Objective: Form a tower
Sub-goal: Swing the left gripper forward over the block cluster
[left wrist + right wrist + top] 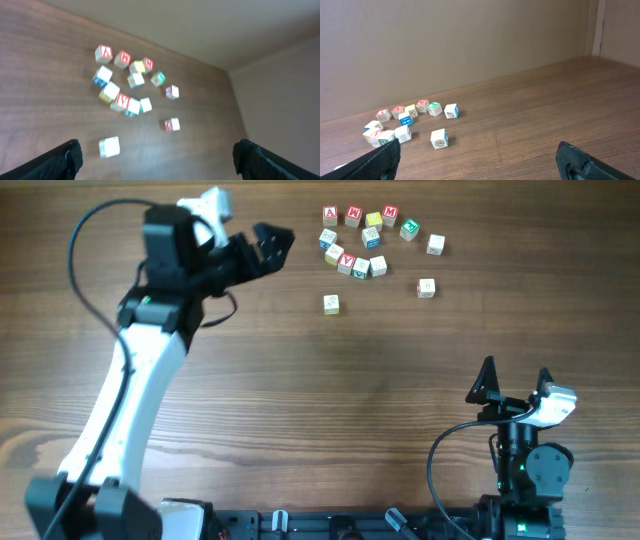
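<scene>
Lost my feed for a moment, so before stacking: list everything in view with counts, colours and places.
Small wooden letter cubes: fourteen, pale with red, green, blue or yellow faces, loose at the table's far side; most clustered, a few apart, none stacked.
Wooden table: one, brown, under everything.
Left end effector: one, black, open, left of the cubes.
Right end effector: one, black, open, near edge, right side.

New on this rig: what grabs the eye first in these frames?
A loose cluster of small pale wooden letter cubes with red, green and blue faces lies at the far side of the brown wooden table, none stacked, with two stray cubes nearer. The left end effector hangs open just left of the cluster. The right end effector stands open at the near right.
</scene>
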Controlling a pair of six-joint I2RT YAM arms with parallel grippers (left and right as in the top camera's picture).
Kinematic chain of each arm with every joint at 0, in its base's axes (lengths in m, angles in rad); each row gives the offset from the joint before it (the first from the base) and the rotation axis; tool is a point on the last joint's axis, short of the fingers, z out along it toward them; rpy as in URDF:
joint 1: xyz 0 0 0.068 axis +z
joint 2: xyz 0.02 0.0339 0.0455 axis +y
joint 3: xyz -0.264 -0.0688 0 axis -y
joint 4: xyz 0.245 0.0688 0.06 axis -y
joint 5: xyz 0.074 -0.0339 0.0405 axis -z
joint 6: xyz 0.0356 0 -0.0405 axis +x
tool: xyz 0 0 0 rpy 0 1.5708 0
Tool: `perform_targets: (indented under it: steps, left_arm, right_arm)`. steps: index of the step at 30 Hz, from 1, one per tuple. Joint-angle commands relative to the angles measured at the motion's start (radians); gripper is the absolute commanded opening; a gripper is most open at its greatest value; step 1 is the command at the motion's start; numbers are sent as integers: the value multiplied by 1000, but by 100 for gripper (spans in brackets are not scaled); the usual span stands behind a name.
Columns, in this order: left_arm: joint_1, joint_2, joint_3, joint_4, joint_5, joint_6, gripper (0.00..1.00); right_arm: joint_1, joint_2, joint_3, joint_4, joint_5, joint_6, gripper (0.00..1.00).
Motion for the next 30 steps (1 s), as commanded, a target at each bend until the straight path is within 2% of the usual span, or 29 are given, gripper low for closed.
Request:
perform_targets:
  steps: [1,5,15,19,23,30]
  left_arm:
    - [-101,111,134,1,-253,-109,100]
    - [-179,262,238,0,-393,-156,99]
    - [-248,646,483,-48,-445,-169,98]
    - [-275,747,517,-41,-555,-185,96]
    - [-277,827,532,-24,-567,-185,96]
    - [-277,906,564,90,-596,-184,97]
  right_arm:
    - [-4,-4,-1,3,-10,7,100]
    - [-4,-4,-1,3,-10,7,100]
    - [-4,-4,-1,3,-10,7,100]
    - [-4,-4,-1,3,-10,7,100]
    - [-4,-4,-1,3,-10,7,100]
    - [-4,-4,-1,3,-10,7,100]
